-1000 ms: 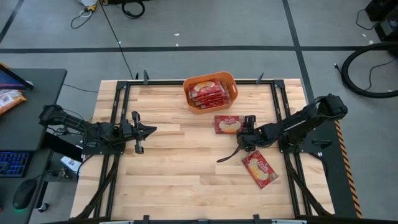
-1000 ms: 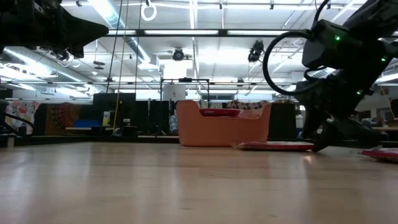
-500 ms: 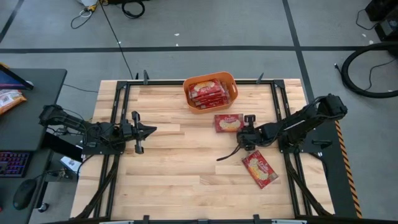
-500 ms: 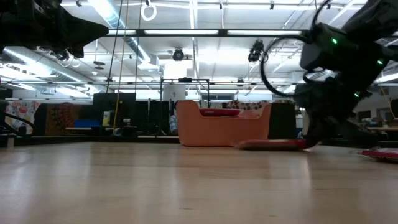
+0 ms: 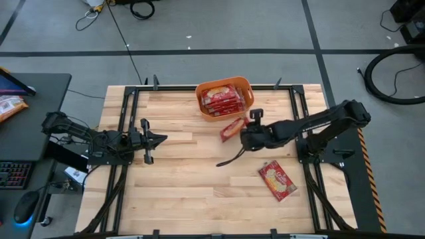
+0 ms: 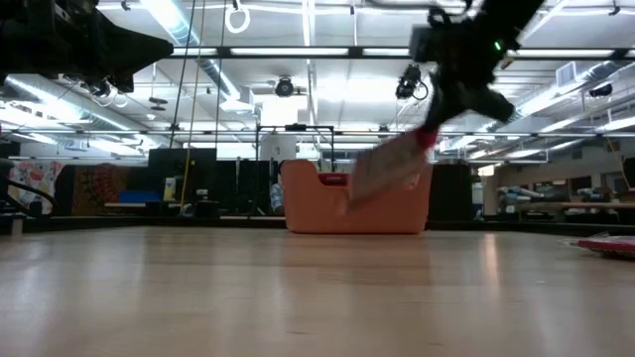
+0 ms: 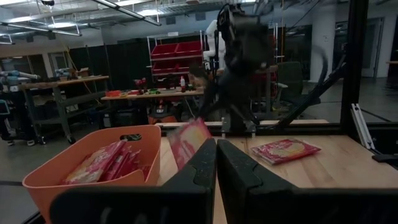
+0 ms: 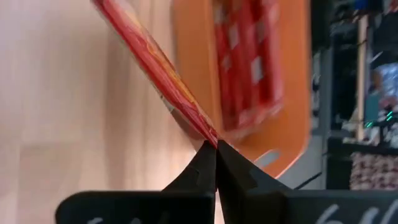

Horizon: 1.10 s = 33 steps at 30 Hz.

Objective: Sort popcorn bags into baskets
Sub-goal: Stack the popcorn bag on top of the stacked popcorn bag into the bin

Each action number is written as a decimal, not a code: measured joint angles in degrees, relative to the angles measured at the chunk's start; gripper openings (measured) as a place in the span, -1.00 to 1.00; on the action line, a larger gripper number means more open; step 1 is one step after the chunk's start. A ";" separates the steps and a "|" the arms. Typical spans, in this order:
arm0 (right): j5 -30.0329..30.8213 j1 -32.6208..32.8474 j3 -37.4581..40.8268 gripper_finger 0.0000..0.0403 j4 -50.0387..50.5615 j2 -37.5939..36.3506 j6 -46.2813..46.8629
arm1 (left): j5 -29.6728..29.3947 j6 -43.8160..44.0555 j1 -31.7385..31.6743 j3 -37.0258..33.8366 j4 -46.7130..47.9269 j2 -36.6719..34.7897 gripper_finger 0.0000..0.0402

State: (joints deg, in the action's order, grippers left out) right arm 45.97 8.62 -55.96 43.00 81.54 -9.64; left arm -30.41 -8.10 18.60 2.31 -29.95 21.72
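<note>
The orange basket (image 5: 224, 99) stands at the table's far edge with several red popcorn bags (image 5: 219, 98) lying in it. My right gripper (image 5: 242, 133) hangs just near and right of the basket, shut on one more popcorn bag (image 5: 231, 128), which shows tilted in the low view (image 6: 385, 170). Another popcorn bag (image 5: 277, 180) lies flat on the table at the near right. My left gripper (image 5: 159, 139) waits at the table's left, shut on nothing. My right gripper pinches the bag's edge (image 8: 206, 133) between its two fingertips, coming from the table's right side. The bag is lifted clear of the table. It slopes down and away from the fingers toward the basket, its free end (image 6: 354, 187) lowest.
A dark cable (image 5: 229, 158) trails from my right arm over the table's middle. The black frame (image 5: 126, 106) runs along the table's edges. A desk with a keyboard (image 5: 13, 174) stands beyond the left edge. Bare wood lies between the two arms.
My right gripper has shut on the right edge of the bag that lay flat near the basket. It has risen and gone toward the table's left and the basket. The bag has come off the table and now hangs tilted.
</note>
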 joint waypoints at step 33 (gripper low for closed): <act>-20.11 -32.06 -5.32 -0.96 -31.93 -0.02 -26.61 | 0.00 -0.02 0.01 0.00 0.00 0.01 -0.91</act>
State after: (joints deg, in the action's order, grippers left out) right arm 25.86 -23.43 -61.28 11.08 81.52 -36.25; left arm -30.41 -8.12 18.61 2.31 -29.96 21.73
